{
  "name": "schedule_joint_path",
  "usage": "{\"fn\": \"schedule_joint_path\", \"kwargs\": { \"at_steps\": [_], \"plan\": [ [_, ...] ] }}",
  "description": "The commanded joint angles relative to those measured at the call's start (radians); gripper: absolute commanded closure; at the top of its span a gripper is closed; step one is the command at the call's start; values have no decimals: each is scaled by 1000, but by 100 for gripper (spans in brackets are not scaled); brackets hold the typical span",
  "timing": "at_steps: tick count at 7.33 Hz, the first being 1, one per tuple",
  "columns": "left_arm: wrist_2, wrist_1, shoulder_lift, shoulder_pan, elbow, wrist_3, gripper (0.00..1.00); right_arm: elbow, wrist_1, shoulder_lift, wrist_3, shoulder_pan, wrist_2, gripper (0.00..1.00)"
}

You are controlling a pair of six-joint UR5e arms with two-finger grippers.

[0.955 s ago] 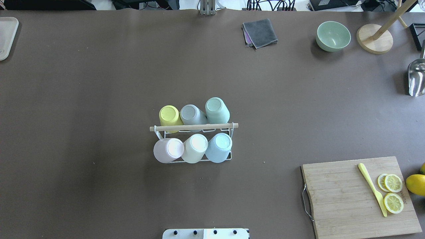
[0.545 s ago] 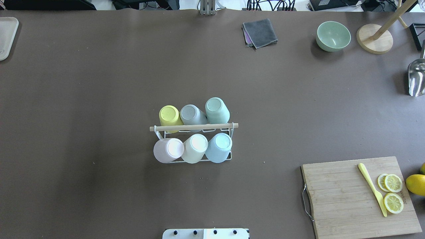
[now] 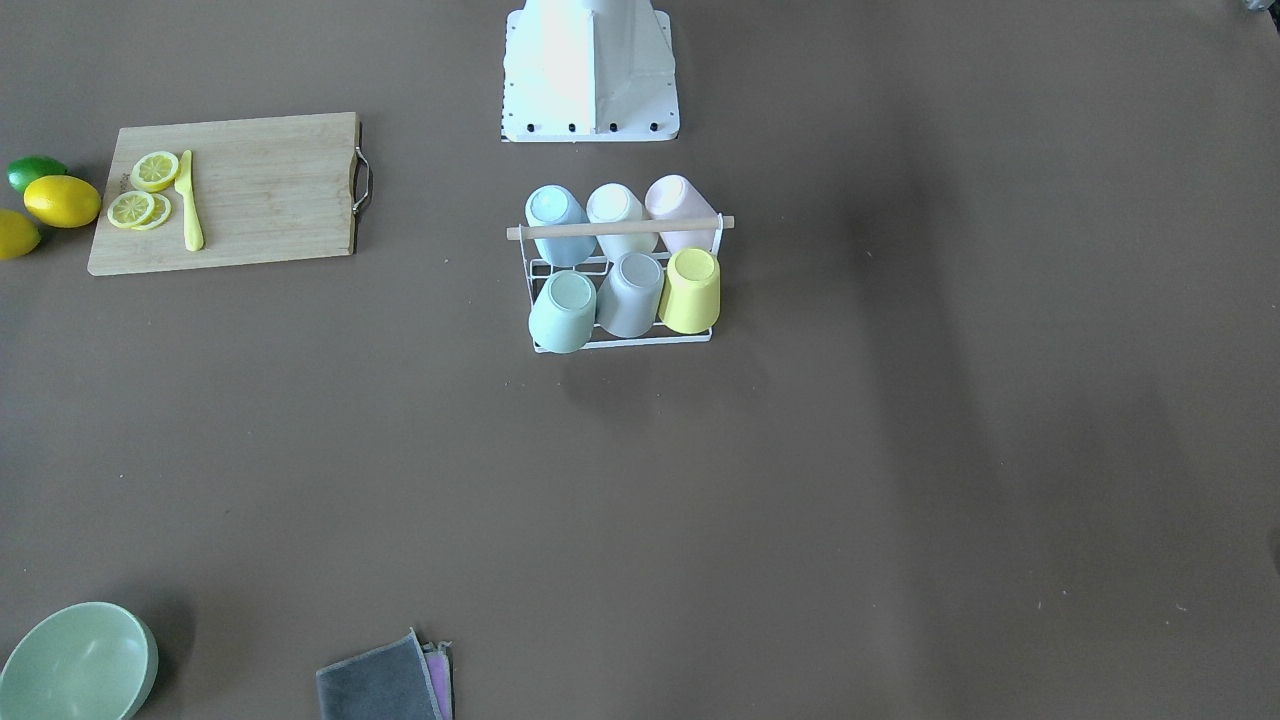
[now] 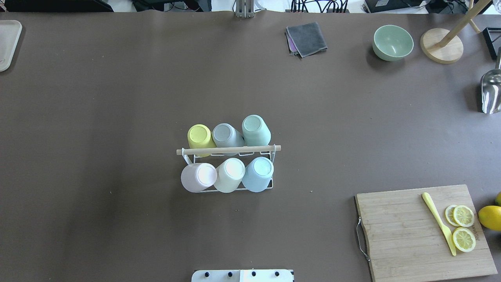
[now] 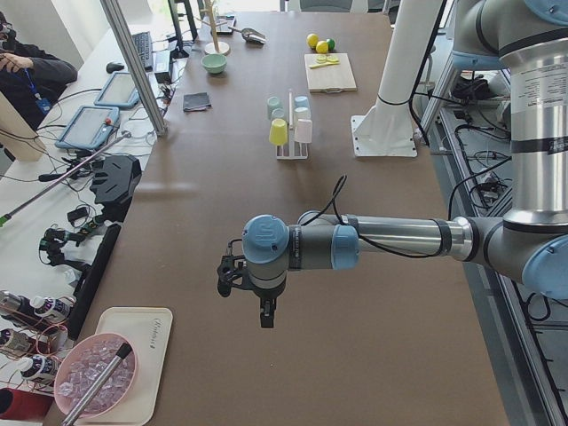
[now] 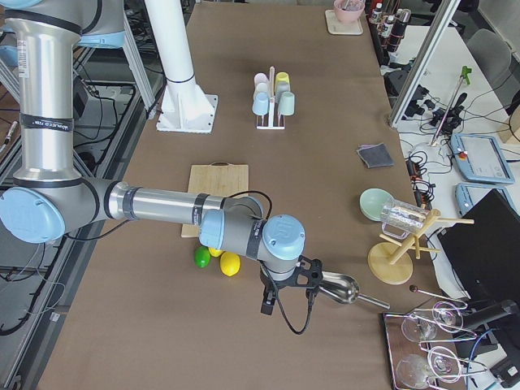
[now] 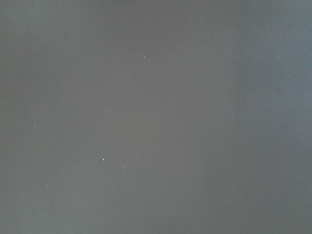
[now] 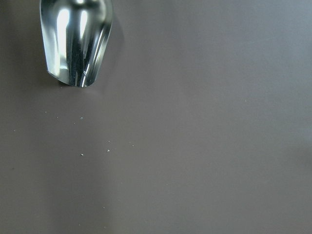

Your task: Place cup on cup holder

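The cup holder [image 4: 228, 150], a white wire rack with a wooden rod across its top, stands mid-table, also seen from the front [image 3: 620, 228]. Several cups sit upside down on its prongs: yellow [image 4: 199, 136], grey [image 4: 225, 134] and green [image 4: 256, 128] in the far row, pink [image 4: 195, 177], cream [image 4: 230, 174] and blue [image 4: 258, 173] in the near row. My left gripper [image 5: 264, 319] hangs over bare table far from the rack, and I cannot tell its state. My right gripper [image 6: 268, 307] hangs near the other table end; its state is unclear too.
A cutting board [image 4: 415, 231] with lemon slices and a yellow knife lies near right, lemons beside it. A green bowl [image 4: 392, 42], grey cloth [image 4: 306, 38], wooden stand [image 4: 441, 45] and metal scoop [image 4: 490, 92] sit far right. The scoop [image 8: 75, 39] shows under my right wrist.
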Motion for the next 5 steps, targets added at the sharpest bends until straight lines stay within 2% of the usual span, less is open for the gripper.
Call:
{"fn": "schedule_joint_path", "kwargs": {
  "at_steps": [1, 5],
  "plan": [
    [0, -48, -1, 0, 11, -2, 1, 0, -2, 0, -1, 0, 2, 0],
    [8, -59, 1, 2, 9, 0, 1, 0, 0, 0, -1, 0, 2, 0]
  ]
}}
